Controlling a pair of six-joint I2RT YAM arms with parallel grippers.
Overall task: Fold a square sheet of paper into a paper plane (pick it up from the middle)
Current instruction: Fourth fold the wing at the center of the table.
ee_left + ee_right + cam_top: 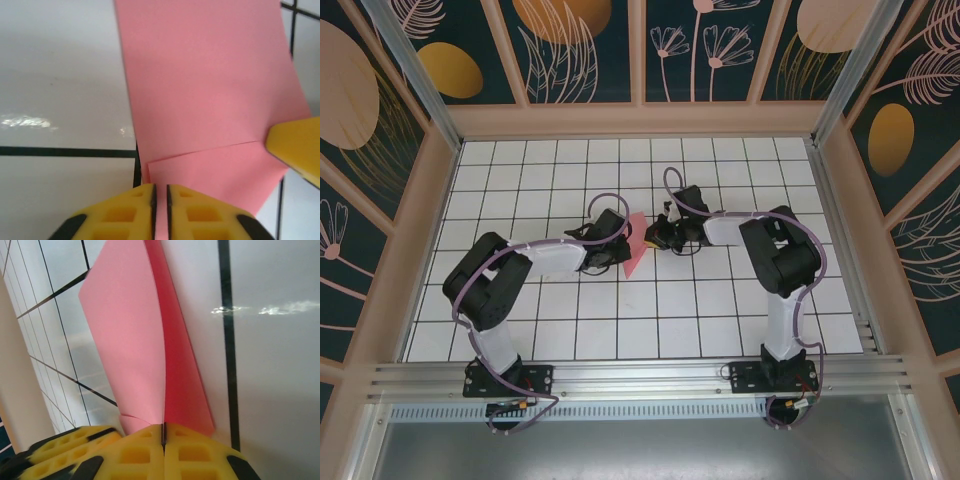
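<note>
White glossy tiles ruled with dark lines cover the table (520, 330). Around it stand pale wooden frames (640, 120) holding dark teal panels (470, 30) printed with leaves and flowers, and a metal rail (640, 375) runs along the near edge. Between the two claws, the pink sheet of paper (636, 252) (210, 90) (130, 340) stands partly folded. The right claw (655, 240) (163, 429) is clamped tight on its fold. The left claw (618, 256) (160, 190) has its fingers a sliver apart with the paper's edge in the slit; whether it grips, I cannot tell.
</note>
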